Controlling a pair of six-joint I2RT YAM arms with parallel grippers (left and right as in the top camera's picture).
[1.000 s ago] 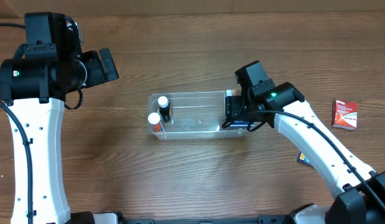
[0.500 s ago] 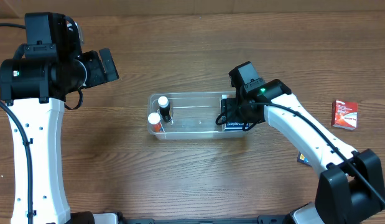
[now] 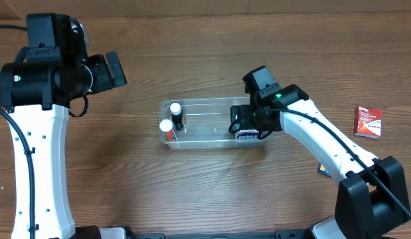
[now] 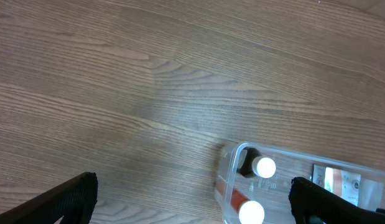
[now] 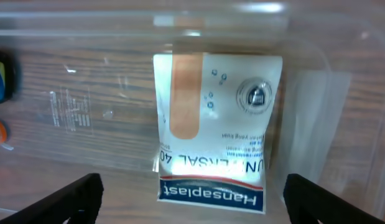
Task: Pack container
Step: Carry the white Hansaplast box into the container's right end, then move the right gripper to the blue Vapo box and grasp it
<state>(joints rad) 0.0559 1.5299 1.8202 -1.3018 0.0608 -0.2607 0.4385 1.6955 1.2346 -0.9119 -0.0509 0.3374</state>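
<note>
The container (image 3: pixel 205 101) is a clear shallow tub at the table's middle; it also shows in the left wrist view (image 4: pixel 226 180) and the right wrist view (image 5: pixel 316 56). Two white-capped bottles, one dark (image 3: pixel 176 110) and one orange (image 3: pixel 166 127), stand in its left end. A Hansaplast plaster box (image 5: pixel 217 124) lies in its right end, its blue end over the near wall. My right gripper (image 3: pixel 248 123) hovers over that box, its fingers (image 5: pixel 192 199) wide apart and not touching it. My left gripper (image 3: pixel 112 70) is open and empty, raised at the far left (image 4: pixel 192 199).
A red box (image 3: pixel 368 122) lies on the wooden table at the right. A small dark item (image 3: pixel 321 170) peeks out under my right arm near the front.
My right gripper moved left over the container's right end with the plaster box and opened; the box now lies in the container. The left arm has not moved.
</note>
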